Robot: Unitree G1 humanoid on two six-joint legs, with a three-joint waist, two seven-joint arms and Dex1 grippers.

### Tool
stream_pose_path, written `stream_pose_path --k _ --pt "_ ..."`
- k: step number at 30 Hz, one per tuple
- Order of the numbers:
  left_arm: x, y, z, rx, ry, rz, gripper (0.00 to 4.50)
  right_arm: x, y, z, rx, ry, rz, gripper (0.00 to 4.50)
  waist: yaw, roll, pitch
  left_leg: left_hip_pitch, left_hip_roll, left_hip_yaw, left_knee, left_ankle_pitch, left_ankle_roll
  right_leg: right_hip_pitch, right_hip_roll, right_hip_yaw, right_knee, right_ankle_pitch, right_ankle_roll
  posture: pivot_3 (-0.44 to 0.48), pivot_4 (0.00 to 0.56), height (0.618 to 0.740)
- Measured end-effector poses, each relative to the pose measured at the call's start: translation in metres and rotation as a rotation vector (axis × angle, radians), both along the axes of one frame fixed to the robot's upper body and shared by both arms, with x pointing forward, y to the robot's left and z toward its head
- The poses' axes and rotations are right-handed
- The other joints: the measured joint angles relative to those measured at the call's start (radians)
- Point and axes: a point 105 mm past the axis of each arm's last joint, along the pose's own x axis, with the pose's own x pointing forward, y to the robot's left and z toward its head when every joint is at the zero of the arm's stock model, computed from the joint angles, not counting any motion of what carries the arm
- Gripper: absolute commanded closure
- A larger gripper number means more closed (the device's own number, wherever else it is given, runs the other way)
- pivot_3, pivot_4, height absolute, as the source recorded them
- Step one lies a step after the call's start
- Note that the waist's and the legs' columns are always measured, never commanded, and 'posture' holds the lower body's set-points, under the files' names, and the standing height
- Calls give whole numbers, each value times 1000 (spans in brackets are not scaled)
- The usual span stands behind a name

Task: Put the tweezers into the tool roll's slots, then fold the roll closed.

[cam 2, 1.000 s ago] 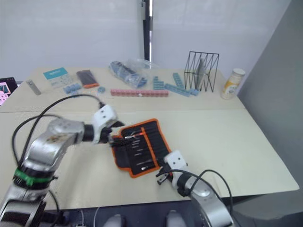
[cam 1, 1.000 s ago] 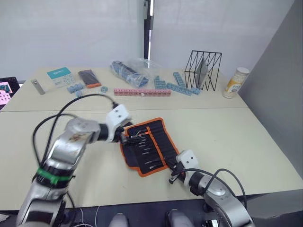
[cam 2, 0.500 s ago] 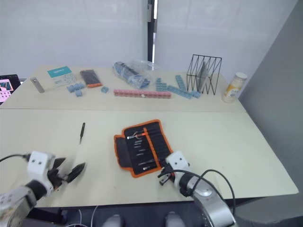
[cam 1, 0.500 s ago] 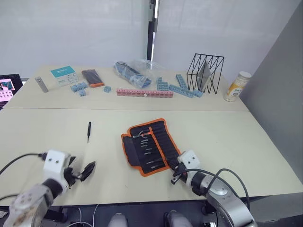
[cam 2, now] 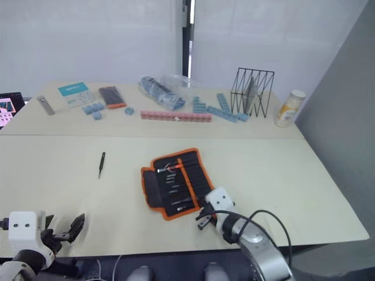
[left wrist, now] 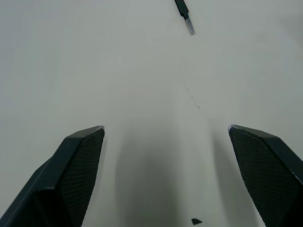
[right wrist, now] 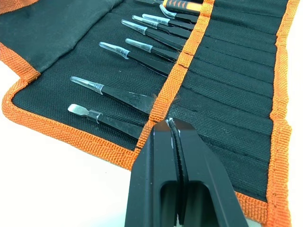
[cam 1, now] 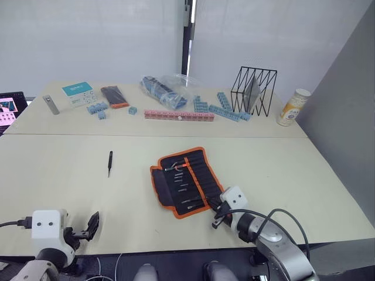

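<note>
One tweezer [left wrist: 183,13] is cut off, tool roll [cam 1: 187,181] open.

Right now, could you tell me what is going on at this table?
The robot is packing tweezers into a black tool roll with orange edging, which lies open on the table. Several tweezers already sit in its slots. One loose tweezer lies apart on the table to the roll's left. The right gripper is shut at the roll's near edge, by the orange band. The left gripper is open and empty, low at the table's near edge.
</note>
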Motion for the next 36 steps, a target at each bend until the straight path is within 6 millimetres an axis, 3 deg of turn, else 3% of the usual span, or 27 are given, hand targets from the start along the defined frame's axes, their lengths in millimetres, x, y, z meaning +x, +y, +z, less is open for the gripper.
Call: stream_pose_path --k 8,20,31,32,36 --pt "38 -6 -2 1 -7 -35 55 0 1 0 8 1 -1 4500 1 0 -1 1 0 -1 0 0 0 0 2 0 2 0 0 0 150 717" --pt "121 -4 -8 12 -19 18 55 3 4 -1 24 6 -16 4500 -1 -1 -1 4 0 -2 0 0 1 3 4 0 6 1 0 0 150 717" --pt "167 -11 -18 -4 -6 -3 55 6 0 -6 12 19 -36 4500 12 8 -6 19 -4 -11 0 0 1 17 3 -2 1 0 0 0 150 717" --pt "170 -12 -18 -4 -7 -11 626 6 0 -6 10 19 -37 4500 12 9 -6 19 -4 -11 0 0 0 17 3 -2 1 0 0 0 150 717" --pt "186 -20 -20 -9 -9 -34 1884 7 -1 -6 5 17 -41 4500 14 13 -9 18 -6 -13 0 0 0 17 3 -2 1 0 0 0 150 717"
